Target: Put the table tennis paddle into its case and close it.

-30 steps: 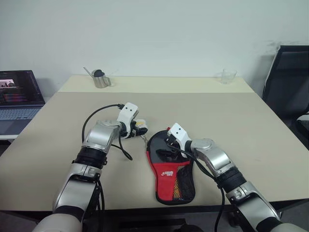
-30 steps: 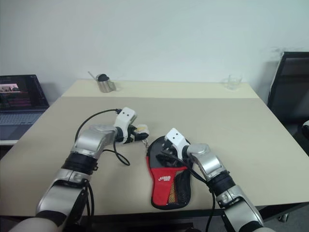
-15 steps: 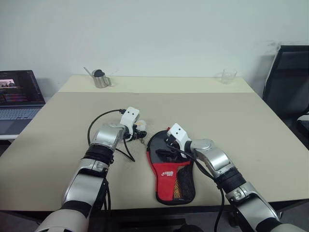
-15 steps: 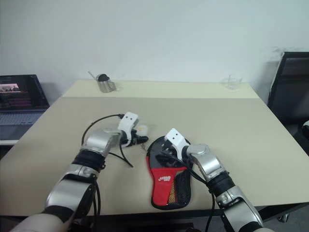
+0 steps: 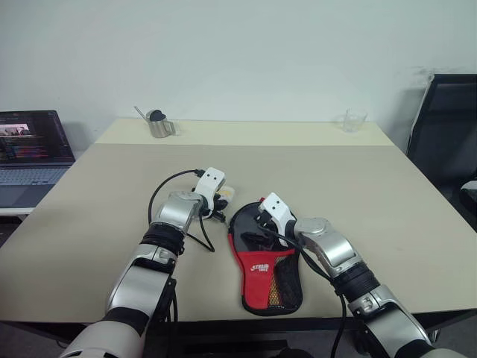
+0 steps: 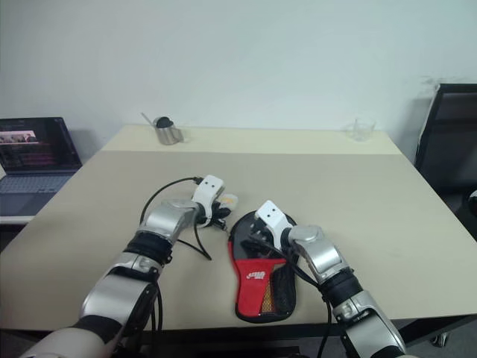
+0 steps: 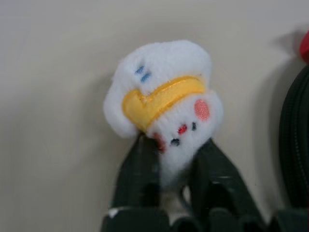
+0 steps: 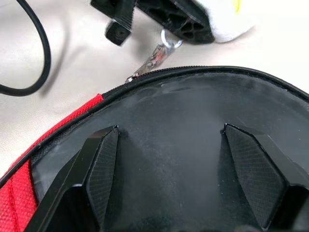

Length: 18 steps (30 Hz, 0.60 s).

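1. Changed from one second earlier: left pincer (image 7: pixel 166 159) now shut on the white-yellow charm (image 7: pixel 161 92), fingers pinching its lower end; previously open beside it. Left arm moved in toward the case, now just left of its round top.
2. Unchanged: right pincer (image 8: pixel 178 164) spread wide, both fingers (image 8: pixel 104 166) resting on the black round part of the case (image 5: pixel 264 261); nothing gripped between them.
3. Location: case flat on the worktop (image 5: pixel 358 194), lower centre of the head views, red lower part and mesh pocket toward the near edge.
4. Linkage: small metal chain (image 8: pixel 153 58) running from the charm to the zip line at the case rim.
5. Hidden: table tennis paddle not distinguishable; whether inside the case cannot be told. Zip state along the far side of the rim masked by the right pincer body.
6. Cut off: laptop (image 5: pixel 30 153) at the left frame edge; dark chair (image 5: pixel 447 142) at the right edge.
7. Open room: wide bare worktop right of the case and behind it. Metal cup (image 5: pixel 158 124) and clear glass (image 5: pixel 352 119) at the far edge, well apart from both arms. Case's lower end near the front edge.
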Each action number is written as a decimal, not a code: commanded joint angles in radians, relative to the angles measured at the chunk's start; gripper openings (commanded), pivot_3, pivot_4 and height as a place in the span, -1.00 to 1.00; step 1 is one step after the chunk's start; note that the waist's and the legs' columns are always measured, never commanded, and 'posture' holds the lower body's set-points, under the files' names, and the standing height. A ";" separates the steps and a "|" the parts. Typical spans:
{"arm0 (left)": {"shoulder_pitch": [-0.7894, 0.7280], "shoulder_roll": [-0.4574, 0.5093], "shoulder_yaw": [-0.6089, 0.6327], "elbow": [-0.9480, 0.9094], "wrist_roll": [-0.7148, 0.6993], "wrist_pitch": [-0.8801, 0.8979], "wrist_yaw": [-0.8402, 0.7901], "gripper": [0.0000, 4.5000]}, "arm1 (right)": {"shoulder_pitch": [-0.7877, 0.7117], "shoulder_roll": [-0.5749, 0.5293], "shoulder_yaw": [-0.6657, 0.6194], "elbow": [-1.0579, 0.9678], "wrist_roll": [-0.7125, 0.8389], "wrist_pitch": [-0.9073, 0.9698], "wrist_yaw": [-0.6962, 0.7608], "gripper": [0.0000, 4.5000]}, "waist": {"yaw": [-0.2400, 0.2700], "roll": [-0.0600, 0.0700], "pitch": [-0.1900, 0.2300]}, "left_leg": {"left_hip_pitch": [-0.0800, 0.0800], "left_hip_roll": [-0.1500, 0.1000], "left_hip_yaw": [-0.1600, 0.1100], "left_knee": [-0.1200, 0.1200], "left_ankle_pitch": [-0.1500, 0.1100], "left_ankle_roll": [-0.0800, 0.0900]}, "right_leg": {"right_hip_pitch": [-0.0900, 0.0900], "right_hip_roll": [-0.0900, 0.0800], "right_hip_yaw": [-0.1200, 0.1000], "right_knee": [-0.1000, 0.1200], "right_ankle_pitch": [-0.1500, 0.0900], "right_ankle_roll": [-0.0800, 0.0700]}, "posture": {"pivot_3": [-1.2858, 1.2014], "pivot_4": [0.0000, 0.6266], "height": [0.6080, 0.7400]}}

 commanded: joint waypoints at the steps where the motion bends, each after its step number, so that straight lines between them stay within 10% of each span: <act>1: -0.044 -0.002 0.003 0.029 0.023 -0.040 0.010 -0.96 | 0.029 0.003 0.030 0.021 -0.021 0.042 0.005 0.67 | 0.000 0.000 0.000 | 0.000 0.000 0.000 0.000 0.000 0.000 | 0.000 0.000 0.000 0.000 0.000 0.000 | 0.03 -0.52 1.00; 18: -0.288 -0.089 -0.073 0.468 0.197 -0.362 0.098 -0.96 | 0.045 -0.003 0.058 -0.026 -0.028 0.075 0.021 0.67 | -0.002 0.000 0.000 | -0.004 0.000 0.002 -0.004 0.000 0.000 | -0.005 0.000 0.001 -0.004 0.000 0.000 | 0.03 -0.52 1.00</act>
